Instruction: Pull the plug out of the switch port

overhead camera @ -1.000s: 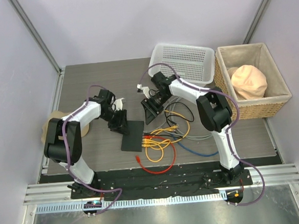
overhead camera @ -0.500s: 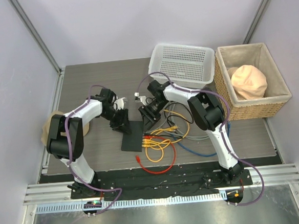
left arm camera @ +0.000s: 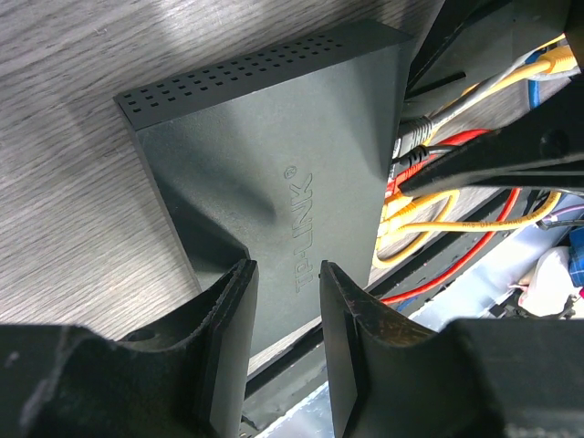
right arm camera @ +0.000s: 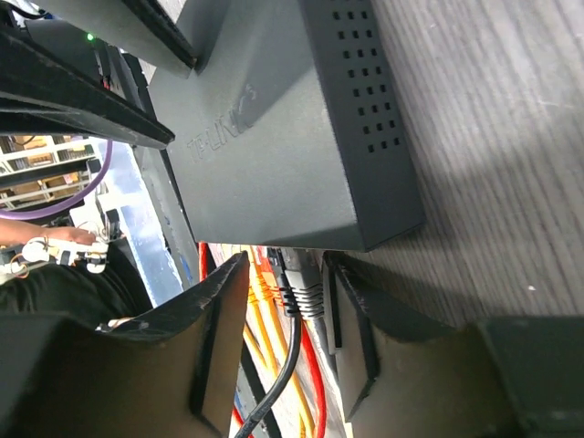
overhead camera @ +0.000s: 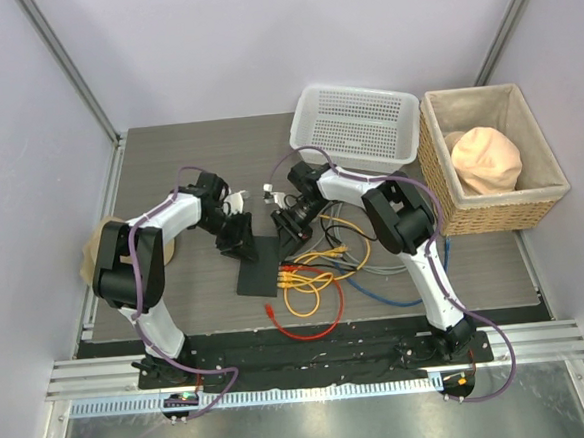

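Note:
The switch [overhead camera: 258, 266] is a flat matte-black box on the table between my two grippers. It also shows in the left wrist view [left arm camera: 274, 164] and the right wrist view [right arm camera: 265, 137]. My left gripper [overhead camera: 238, 239] is open, its fingertips [left arm camera: 228, 319] over the switch's far-left corner, empty. My right gripper [overhead camera: 291, 229] is open at the socket edge. In the right wrist view the right gripper [right arm camera: 287, 274] straddles a grey plug [right arm camera: 310, 290] and a black plug [right arm camera: 285, 272] seated in the sockets, with orange plugs [right arm camera: 260, 278] beside them.
Yellow, red, blue and grey cables [overhead camera: 312, 288] lie looped right of the switch. A white mesh basket [overhead camera: 356, 124] stands at the back. A wicker basket [overhead camera: 492, 215] with a peach object [overhead camera: 486, 160] stands at right. A tan round object [overhead camera: 99, 255] lies at left.
My right gripper has moved left and nearer, down to the switch's socket edge. The left gripper has barely shifted. The switch has not moved.

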Controlling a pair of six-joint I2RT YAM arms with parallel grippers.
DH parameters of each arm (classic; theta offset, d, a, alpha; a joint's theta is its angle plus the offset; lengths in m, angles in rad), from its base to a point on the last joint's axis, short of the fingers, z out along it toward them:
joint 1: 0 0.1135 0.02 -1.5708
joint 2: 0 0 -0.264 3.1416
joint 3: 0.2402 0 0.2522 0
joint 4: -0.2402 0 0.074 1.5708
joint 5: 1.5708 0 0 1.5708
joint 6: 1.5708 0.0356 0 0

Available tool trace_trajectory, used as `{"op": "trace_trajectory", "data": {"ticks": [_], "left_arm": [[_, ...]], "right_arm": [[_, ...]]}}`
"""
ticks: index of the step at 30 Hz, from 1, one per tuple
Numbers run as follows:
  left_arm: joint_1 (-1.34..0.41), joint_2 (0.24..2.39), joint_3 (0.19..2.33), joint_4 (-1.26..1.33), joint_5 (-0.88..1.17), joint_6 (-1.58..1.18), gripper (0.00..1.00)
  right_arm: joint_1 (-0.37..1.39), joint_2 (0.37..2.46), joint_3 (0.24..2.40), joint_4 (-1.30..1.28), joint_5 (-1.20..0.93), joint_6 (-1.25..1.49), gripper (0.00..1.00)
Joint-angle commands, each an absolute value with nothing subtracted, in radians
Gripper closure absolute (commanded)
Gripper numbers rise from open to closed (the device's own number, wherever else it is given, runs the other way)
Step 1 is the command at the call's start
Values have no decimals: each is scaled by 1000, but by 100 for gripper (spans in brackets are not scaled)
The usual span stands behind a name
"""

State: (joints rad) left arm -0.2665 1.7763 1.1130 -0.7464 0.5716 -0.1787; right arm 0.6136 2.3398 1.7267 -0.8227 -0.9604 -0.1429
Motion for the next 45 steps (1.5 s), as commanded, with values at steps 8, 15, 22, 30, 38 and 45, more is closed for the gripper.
{"op": "trace_trajectory", "data": {"ticks": [8,15,22,30,38,45], "left_arm": [[-276,1850,1058,-696,408,-129,60],[-276,1851,1060,-693,410,-129,60],[-276,1838,1057,-693,411,-126,60],[-276,1847,1058,-690,397,-127,60],[-279,1842,1057,-681,400,-124,60],[-282,1844,1057,-681,407,-123,60]], "right_arm": [[627,2410,1723,-787,-856,-146,64],[627,2402,1701,-776,-769,-147,79],[623,2418,1761,-819,-752,-190,87],[623,2405,1706,-824,-788,-190,89],[594,2427,1813,-828,-738,-218,92],[614,2393,1686,-847,-781,-254,98]]}}
